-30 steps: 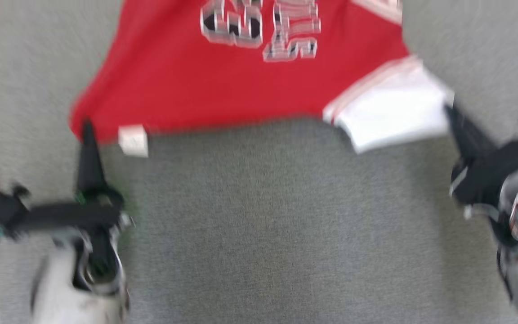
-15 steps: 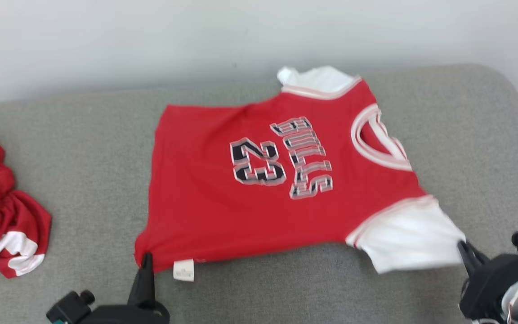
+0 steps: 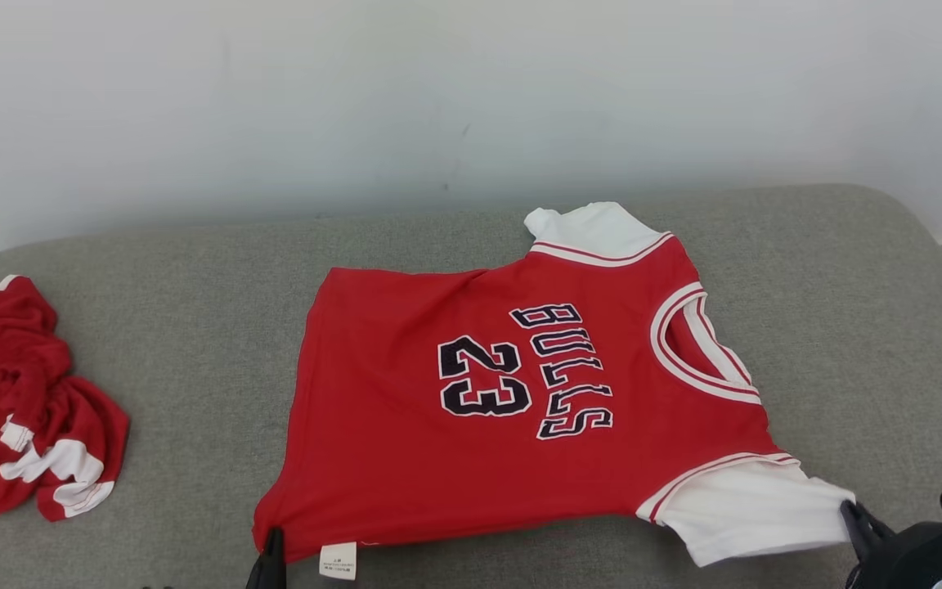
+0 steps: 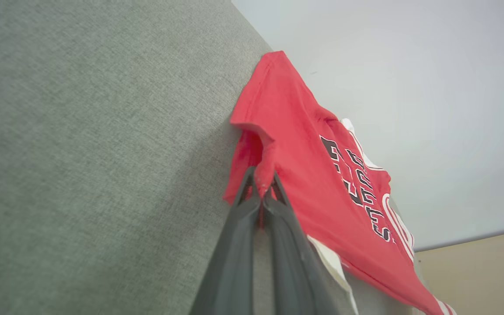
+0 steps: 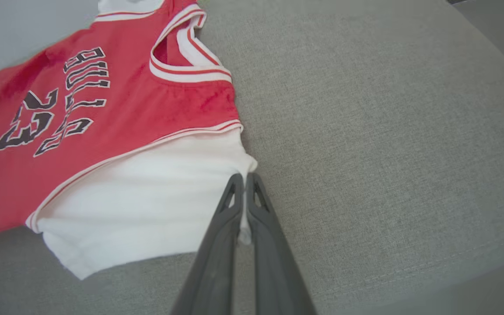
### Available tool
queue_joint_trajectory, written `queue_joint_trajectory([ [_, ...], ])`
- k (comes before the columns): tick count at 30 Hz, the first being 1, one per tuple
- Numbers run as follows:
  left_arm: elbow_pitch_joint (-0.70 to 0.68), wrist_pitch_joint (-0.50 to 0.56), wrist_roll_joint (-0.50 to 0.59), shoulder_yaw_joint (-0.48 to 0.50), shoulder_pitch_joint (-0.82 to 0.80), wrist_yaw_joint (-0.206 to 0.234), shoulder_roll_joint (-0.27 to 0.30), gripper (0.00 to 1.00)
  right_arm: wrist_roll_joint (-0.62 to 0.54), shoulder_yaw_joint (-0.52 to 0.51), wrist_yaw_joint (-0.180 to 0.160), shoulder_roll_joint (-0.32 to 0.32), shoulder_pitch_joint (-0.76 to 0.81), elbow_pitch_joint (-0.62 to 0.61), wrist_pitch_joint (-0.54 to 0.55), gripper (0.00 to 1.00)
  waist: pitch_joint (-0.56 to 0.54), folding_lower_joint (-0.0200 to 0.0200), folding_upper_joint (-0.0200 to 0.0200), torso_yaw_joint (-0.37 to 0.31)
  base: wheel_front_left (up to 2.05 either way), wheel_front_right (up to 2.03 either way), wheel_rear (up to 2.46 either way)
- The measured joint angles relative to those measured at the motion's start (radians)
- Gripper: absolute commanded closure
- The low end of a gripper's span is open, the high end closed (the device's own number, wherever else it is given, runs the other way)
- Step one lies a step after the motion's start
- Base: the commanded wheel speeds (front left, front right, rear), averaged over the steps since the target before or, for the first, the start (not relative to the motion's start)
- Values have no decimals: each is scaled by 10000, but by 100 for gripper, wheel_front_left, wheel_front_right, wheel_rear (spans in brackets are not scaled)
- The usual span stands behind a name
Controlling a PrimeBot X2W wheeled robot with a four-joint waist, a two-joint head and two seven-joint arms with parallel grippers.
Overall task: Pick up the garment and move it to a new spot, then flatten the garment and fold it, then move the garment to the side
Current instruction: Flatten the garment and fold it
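Item one, far left: a crumpled red-and-white cloth (image 3: 25,409), heaped on the grey cushion (image 3: 193,278) and well apart from the work. Item two: the left gripper (image 4: 260,194), its fingers pressed together on the near hem corner of the jersey (image 3: 438,483), with a pinch of red fabric bunched between them; a small white label (image 3: 338,560) hung just beside that corner. Item three, centre: the jersey itself, printed side up, spread over the middle of the cushion. Its long axis ran left to right, hem to the left and neck opening (image 3: 704,348) to the right, so the lettering read sideways; the far white sleeve (image 3: 589,229) pointed toward the wall. Item four, right: the right gripper (image 5: 244,181), its fingers closed on the outer edge of the near white sleeve (image 3: 753,511). Handling note: this looked like the flattening step. It would go best with both arms drawing the near edge apart evenly and low to the cushion, so that the soft ripples by the hem pulled out without dragging the collar askew, and with neither corner let go before the cloth lay taut.
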Motion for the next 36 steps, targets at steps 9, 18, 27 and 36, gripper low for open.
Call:
queue_joint_trajectory([
  [9, -823, 851, -219, 123, -2011, -90, 539, 100, 1053, 1162, 0, -416, -2880, -412, -1588, 100, -85, 2, 0, -222, 0, 0, 0],
  [18, -1108, 3009, -109, 280, -6841, 282, 1925, 100, 1666, 3402, 0, -1521, -9112, 1482, -2276, 100, 363, 3, 1, -703, 0, 0, 0],
  [27, -1193, 3804, 299, 163, -10637, 594, 2209, 100, 1333, 4341, 0, -2088, -13578, 4052, -3616, 100, 1688, 4, 2, -966, 0, 0, 0],
  [36, -826, 3363, 1011, 144, -12590, 880, 2408, 100, 997, 3923, 0, -2105, -15585, 5983, -5047, 100, 3515, 5, 3, -1053, 0, 0, 0],
])
